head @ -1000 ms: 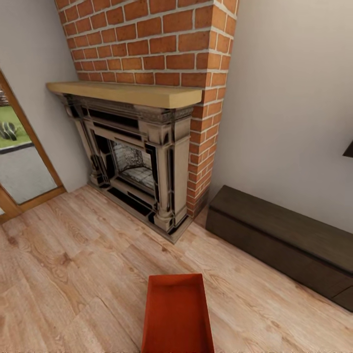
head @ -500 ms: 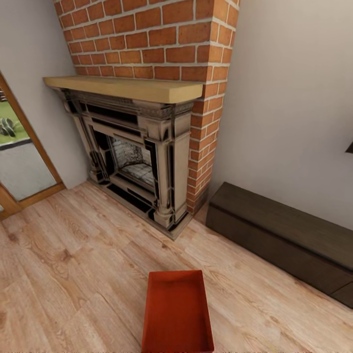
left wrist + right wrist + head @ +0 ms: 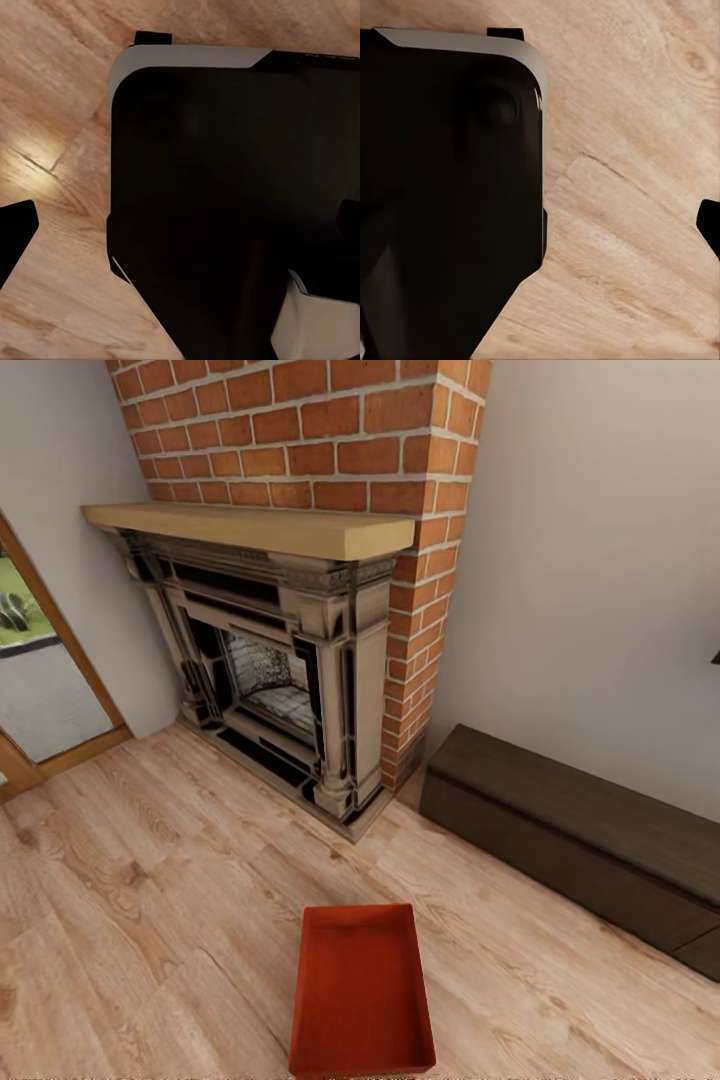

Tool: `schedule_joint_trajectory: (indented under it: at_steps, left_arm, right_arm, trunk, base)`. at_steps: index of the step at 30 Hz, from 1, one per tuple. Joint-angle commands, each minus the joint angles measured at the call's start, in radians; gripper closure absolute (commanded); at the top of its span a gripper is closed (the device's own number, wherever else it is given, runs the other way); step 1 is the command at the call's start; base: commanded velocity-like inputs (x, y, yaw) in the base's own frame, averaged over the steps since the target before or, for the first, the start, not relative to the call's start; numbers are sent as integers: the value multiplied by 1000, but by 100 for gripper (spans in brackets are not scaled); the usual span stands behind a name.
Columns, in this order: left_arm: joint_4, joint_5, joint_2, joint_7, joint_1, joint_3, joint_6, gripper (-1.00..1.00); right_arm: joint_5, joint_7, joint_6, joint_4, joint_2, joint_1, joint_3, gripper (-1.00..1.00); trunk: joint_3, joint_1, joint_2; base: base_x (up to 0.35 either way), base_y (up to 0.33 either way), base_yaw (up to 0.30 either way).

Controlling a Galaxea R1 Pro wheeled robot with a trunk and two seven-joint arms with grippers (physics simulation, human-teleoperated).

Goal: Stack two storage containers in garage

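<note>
so I'm in the living room with one storage container [image 3: 361, 990] on the wood floor [image 3: 150, 900] just ahead of me, before the fireplace [image 3: 270, 660]; can't tell either pincer's opening, next I'd reach down for it.

The storage container [image 3: 362, 990] on the wood plank floor [image 3: 130, 920] has its near end cut by the head view's lower edge. The long dark bench [image 3: 580, 850] runs out past the right edge. The brick chimney [image 3: 320, 430] is cropped at the top, the glazed door [image 3: 40, 690] at the left. In both wrist views a black robot body [image 3: 225, 195] hides much of the floor; the tools' state cannot be judged.
</note>
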Motion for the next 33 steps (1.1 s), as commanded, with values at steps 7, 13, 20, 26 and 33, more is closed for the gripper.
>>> schedule_joint_trajectory:
  at_steps: [7, 13, 20, 26, 33]
  left_arm:
    - [1, 10, 0, -4, -1, -2, -3, -100]
    - [1, 10, 0, -4, -1, -1, -3, -100]
    - [1, 10, 0, -4, -1, -1, -3, -100]
    - [1, 10, 0, -4, -1, -2, -3, -100]
    - [1, 10, 0, -4, -1, -1, -3, -100]
  right_arm:
    - [-11, -1, -4, 1, 0, -1, 8, -100]
    - [-11, -1, -4, 1, 0, -1, 8, -100]
    - [-11, -1, -4, 1, 0, -1, 8, -100]
    - [-11, -1, -4, 1, 0, -1, 8, -100]
    - [-11, -1, -4, 1, 0, -1, 8, -100]
  trunk:
    - [-12, 0, -1]
    - [-22, 0, -1]
    - [-33, 0, -1]
    - [-43, 0, -1]
    - [-54, 0, -1]
  base:
    - [0, 0, 0]
    - [0, 0, 0]
    - [0, 0, 0]
    - [0, 0, 0]
    - [0, 0, 0]
